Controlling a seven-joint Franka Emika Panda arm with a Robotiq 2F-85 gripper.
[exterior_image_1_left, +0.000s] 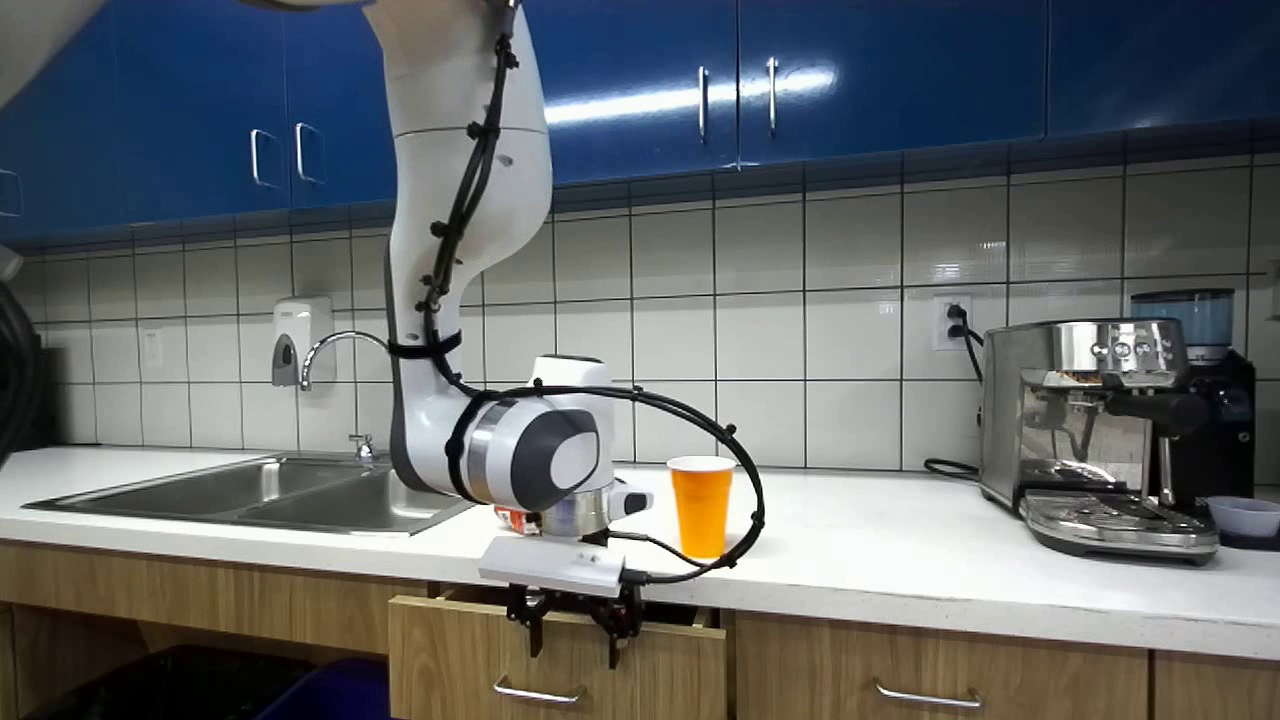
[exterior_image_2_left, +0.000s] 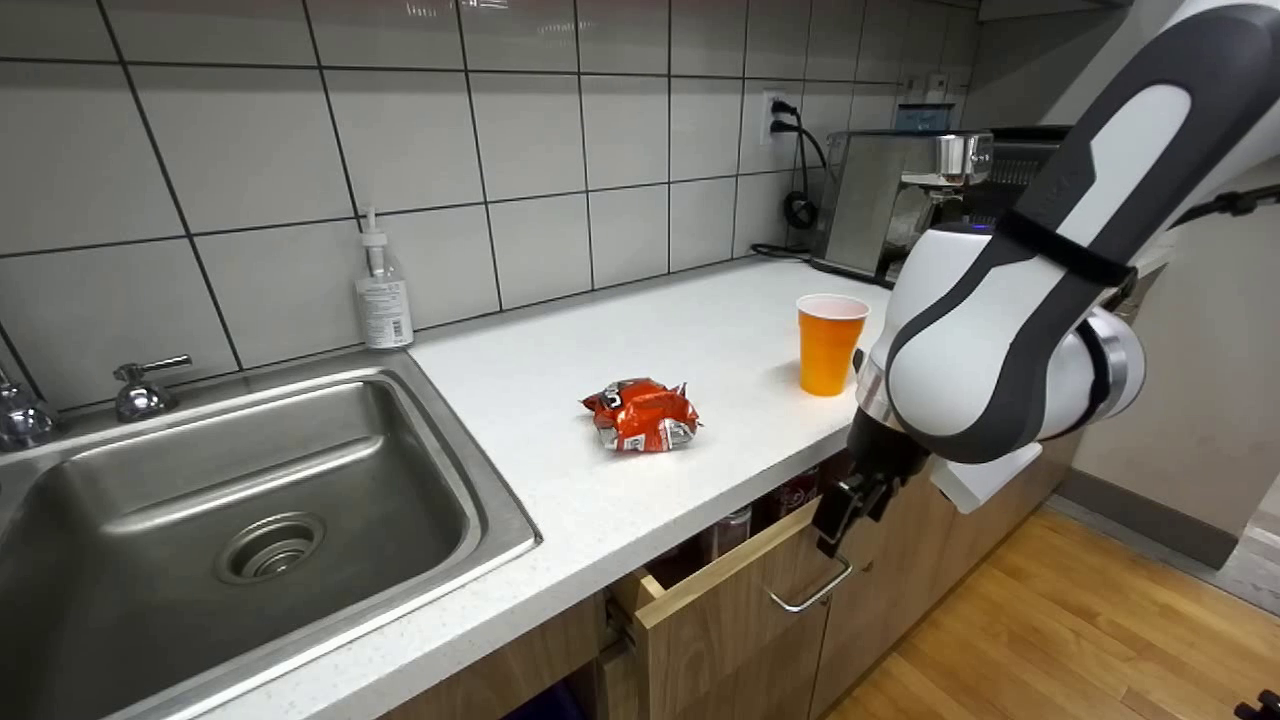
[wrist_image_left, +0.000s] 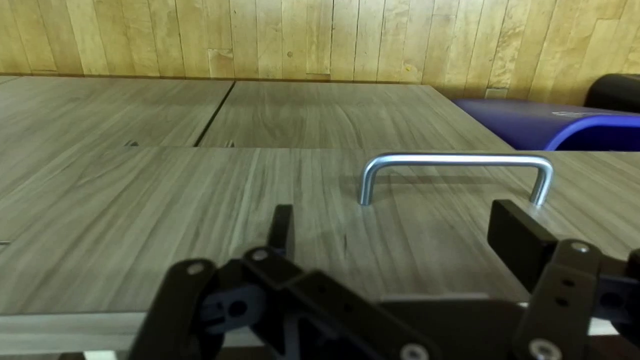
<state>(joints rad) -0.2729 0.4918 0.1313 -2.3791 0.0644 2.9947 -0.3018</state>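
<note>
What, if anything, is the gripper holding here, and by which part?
Nothing is held: the gripper stands open above the handle of the drawer, its jaws apart and empty.

Drawer front (exterior_image_2_left: 728, 630) lt brn, wood grain; handle (wrist_image_left: 456, 159) silver; gripper (wrist_image_left: 392, 220) blk; cup (exterior_image_1_left: 702, 512) orange, wht inside.

Drawer front (wrist_image_left: 330, 210): matt wood grain. Handle (wrist_image_left: 455, 160): smooth, shiny metal. Fingers (wrist_image_left: 520, 242): matt. Packet (exterior_image_2_left: 645, 415): glossy, crinkled.
</note>
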